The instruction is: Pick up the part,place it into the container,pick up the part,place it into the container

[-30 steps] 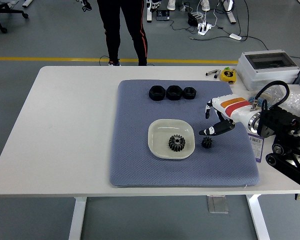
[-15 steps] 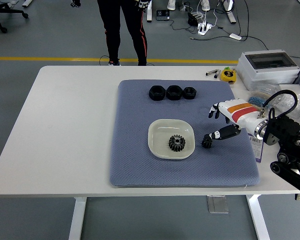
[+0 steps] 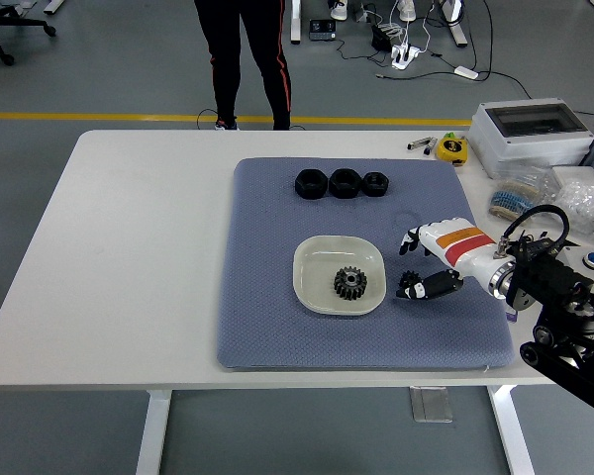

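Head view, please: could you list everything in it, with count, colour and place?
Table: one, white, fills the middle.
Mat: one, blue-grey, on the table's right half.
Dish: one, cream, mid-mat.
Large gear: one, dark, inside the dish.
Small gear: one, black, on the mat right of the dish, at the right hand's fingertips.
Nuts: three, black, in a row at the mat's far edge.
Tape measure: one, yellow, far right of the table.
Box: one, grey with clear lid, far right corner.
Bags: clear, right edge; count unclear.
Person's legs: black trousers, beyond the table.
Right hand: white and black, over the mat's right side.
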Robot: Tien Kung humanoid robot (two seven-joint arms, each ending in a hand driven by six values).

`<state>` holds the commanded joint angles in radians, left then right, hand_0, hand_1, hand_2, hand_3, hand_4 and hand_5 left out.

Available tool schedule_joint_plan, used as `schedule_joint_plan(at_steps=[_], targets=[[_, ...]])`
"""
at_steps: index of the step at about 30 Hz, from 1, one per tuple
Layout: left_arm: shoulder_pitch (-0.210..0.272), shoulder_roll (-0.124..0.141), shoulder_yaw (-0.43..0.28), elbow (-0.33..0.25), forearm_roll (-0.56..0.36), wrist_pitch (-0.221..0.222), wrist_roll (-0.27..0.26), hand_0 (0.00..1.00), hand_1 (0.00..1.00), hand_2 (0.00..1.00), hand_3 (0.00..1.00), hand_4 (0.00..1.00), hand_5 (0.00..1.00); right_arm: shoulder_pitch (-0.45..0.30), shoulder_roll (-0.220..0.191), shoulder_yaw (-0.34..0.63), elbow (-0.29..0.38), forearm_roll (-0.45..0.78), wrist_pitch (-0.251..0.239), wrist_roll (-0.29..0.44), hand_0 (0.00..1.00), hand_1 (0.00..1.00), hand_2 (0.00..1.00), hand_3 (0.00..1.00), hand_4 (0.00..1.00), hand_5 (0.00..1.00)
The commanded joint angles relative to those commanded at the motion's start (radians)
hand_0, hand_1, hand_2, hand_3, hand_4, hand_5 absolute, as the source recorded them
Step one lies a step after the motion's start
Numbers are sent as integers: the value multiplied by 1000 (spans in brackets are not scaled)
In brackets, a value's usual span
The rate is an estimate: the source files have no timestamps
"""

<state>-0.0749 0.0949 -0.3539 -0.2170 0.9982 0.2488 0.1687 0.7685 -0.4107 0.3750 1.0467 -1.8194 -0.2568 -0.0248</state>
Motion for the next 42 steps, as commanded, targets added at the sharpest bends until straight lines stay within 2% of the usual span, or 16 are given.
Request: schedule_joint_plan(at_steps=[6,7,8,12,13,18,19,20,24,25,34,42], targets=[[6,-1,-14,-1,22,-3,8,641,629,680,613,613,658,-4,27,-23,-55,40,-13,14,411,542,641,584,998,416],[7,0,-16,-1,26,-4,9,643,629,678,612,613,658,-5,28,-25,-60,43,-15,15,380,516,553,539,943,389],[7,0,-20,-1,33,-6,10,643,629,678,612,613,658,-7,29,-25,-63,45,-18,15,380,516,553,539,943,389],[9,1,-30,-2,51,-11,14,643,629,678,612,613,658,-15,25,-26,-61,42,-13,13,380,516,553,539,943,389],[9,1,-31,-2,53,-12,15,641,630,676,612,612,659,-16,25,-26,-62,42,-10,12,345,463,522,520,914,384],[3,4,-57,-7,100,-24,22,641,630,676,612,612,659,-24,19,-20,-55,33,-4,9,345,463,522,520,914,384],[2,5,-61,-7,109,-26,23,642,629,675,610,612,660,-24,17,-20,-52,30,-4,8,290,418,494,507,872,375],[1,5,-64,-7,114,-27,23,642,629,675,610,612,660,-24,15,-19,-49,27,-5,7,290,418,494,507,872,375],[-2,2,-64,-6,112,-24,23,642,629,675,610,612,660,-25,5,-12,-43,27,-26,7,290,418,494,507,872,375],[-2,2,-59,-6,105,-22,22,641,628,674,611,610,657,-25,3,-11,-43,27,-28,8,252,382,470,491,830,368],[-5,-1,-53,-5,91,-16,22,642,628,674,611,611,658,-23,0,-14,-57,39,-47,16,216,347,452,480,821,386],[-5,-2,-56,-4,93,-18,21,641,628,673,612,611,660,-24,5,-16,-51,52,-34,19,204,335,446,478,829,373]])
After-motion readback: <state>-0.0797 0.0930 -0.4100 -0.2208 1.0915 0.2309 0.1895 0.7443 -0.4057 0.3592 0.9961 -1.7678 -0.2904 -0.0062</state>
